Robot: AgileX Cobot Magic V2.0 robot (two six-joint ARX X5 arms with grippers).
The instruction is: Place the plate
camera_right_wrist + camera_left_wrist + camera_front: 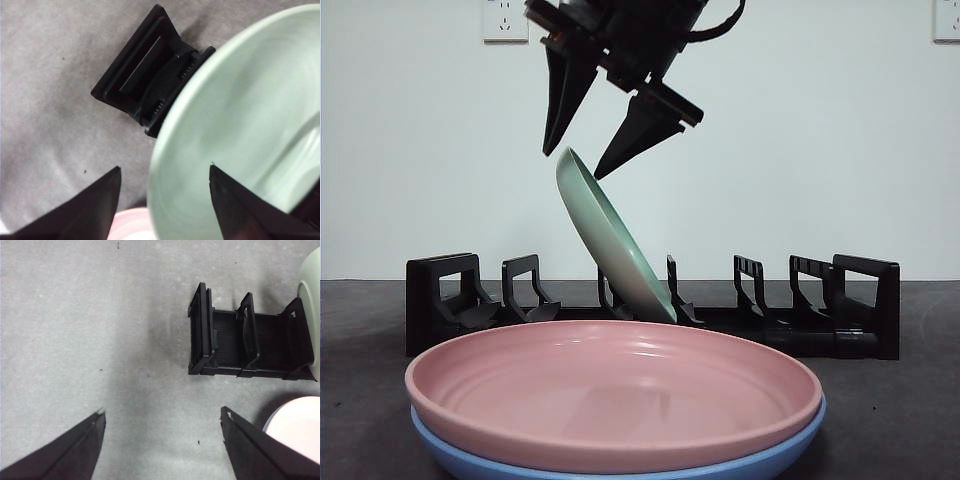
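A pale green plate (615, 245) stands tilted in the black slotted rack (440, 300), its lower edge in a middle slot. My right gripper (576, 163) hangs just above it, open, with one jaw on either side of the plate's top rim. In the right wrist view the green plate (250, 115) fills the space between and beyond the open jaws of the right gripper (165, 172), above the rack (145, 75). My left gripper (162, 415) is open and empty over bare table beside the rack's end (240, 345).
A pink plate (610, 390) is stacked on a blue plate (620, 465) in front of the rack, near the camera. The pink plate also shows in the left wrist view (300, 425). The rack's other slots hold nothing. A white wall stands behind.
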